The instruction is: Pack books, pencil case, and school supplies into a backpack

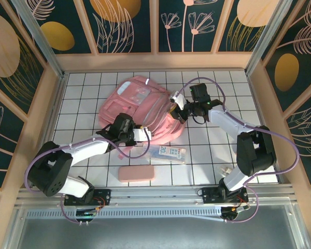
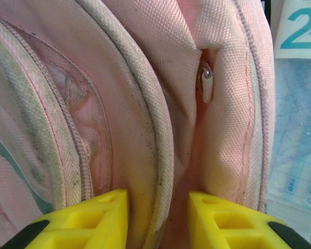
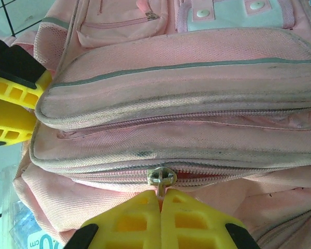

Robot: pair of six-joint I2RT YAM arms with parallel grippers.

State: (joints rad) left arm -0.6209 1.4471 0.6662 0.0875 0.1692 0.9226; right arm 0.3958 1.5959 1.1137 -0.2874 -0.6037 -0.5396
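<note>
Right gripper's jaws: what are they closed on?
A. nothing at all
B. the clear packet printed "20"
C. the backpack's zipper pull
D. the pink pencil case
C: in the right wrist view, the right gripper has its jaws shut on the metal zipper pull of the backpack.

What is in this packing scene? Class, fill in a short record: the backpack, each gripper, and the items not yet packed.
backpack: pink, lying on the white tiled table
left gripper: closing on a fold of the backpack's edge
right gripper: shut on the zipper pull
pencil case: salmon pink, on the table near the arm bases, outside the backpack
packet: clear, printed "20", on the table beside the backpack
</note>
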